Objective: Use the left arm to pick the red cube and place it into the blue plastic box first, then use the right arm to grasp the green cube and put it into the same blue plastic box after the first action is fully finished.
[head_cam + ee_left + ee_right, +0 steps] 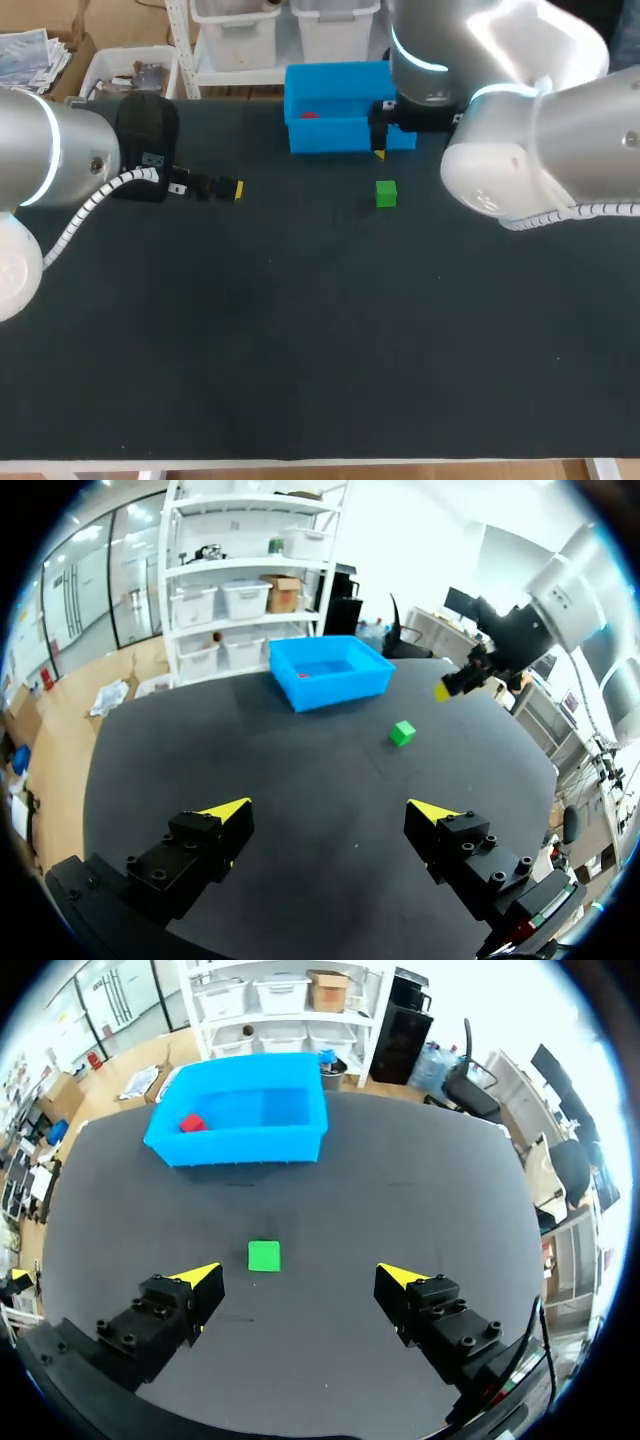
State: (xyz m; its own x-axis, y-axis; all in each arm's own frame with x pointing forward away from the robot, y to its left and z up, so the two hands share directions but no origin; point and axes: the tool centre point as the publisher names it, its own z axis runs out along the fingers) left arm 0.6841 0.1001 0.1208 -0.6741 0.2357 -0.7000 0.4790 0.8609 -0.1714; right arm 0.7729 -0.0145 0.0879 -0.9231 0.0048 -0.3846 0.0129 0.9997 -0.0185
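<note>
The red cube [309,115] lies inside the blue plastic box [330,137] at the table's far edge; it shows too in the right wrist view [192,1122], at one end of the box [290,1143]. The green cube [386,193] rests on the black mat in front of the box, ahead of my right gripper [299,1278] and between its open fingers' lines [264,1255]. That gripper [380,153] hangs above the mat near the box. My left gripper [236,190] is open and empty at the left, far from the box [330,670] and the green cube [402,733].
The black mat [320,340] covers the table up to its near white edge. My right arm's bulky body [520,140] overhangs the far right. My right gripper's yellow tip [443,690] shows beyond the green cube in the left wrist view.
</note>
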